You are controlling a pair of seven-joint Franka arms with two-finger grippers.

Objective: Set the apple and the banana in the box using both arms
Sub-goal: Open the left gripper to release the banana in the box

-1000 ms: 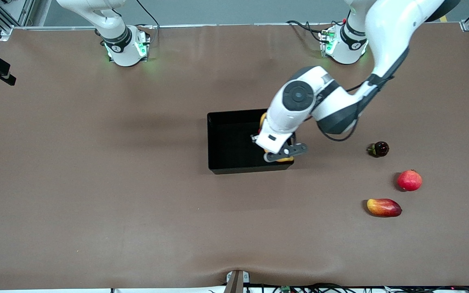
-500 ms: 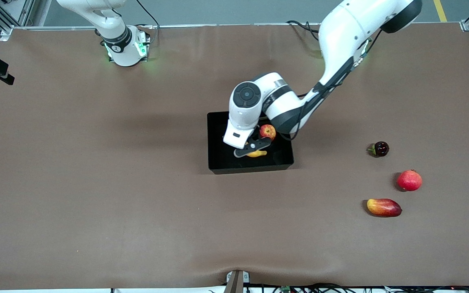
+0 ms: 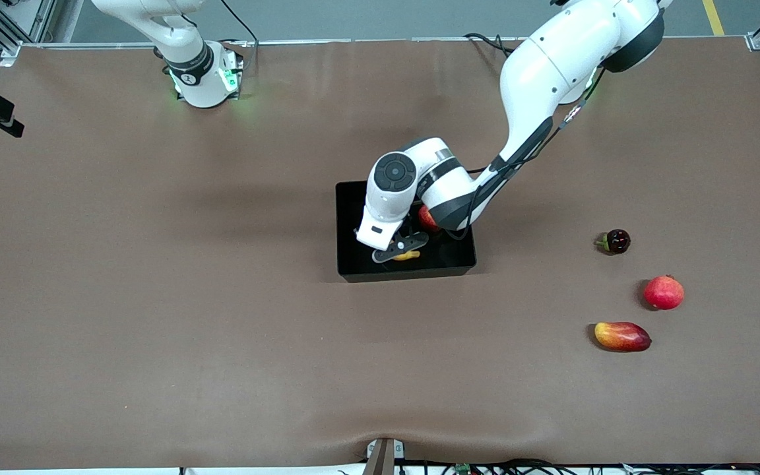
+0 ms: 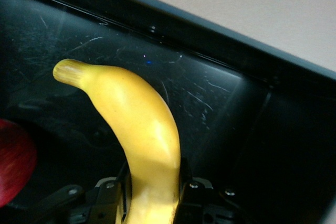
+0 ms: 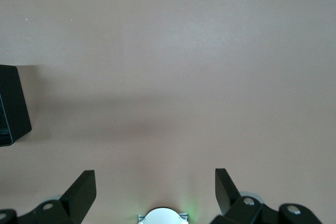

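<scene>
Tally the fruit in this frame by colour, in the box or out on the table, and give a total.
Yellow: 1, the banana in the left gripper, inside the box.
Red: 2, the apple in the box, the crowned round fruit on the table.
Red-yellow: 1, the mango.
Dark: 1, the small dark fruit.
Total: 5.

Glossy, scratched black plastic box; smooth, waxy banana; matt brown table.

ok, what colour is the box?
Glossy black box, scuffed inside; clearest in the left wrist view.
</scene>
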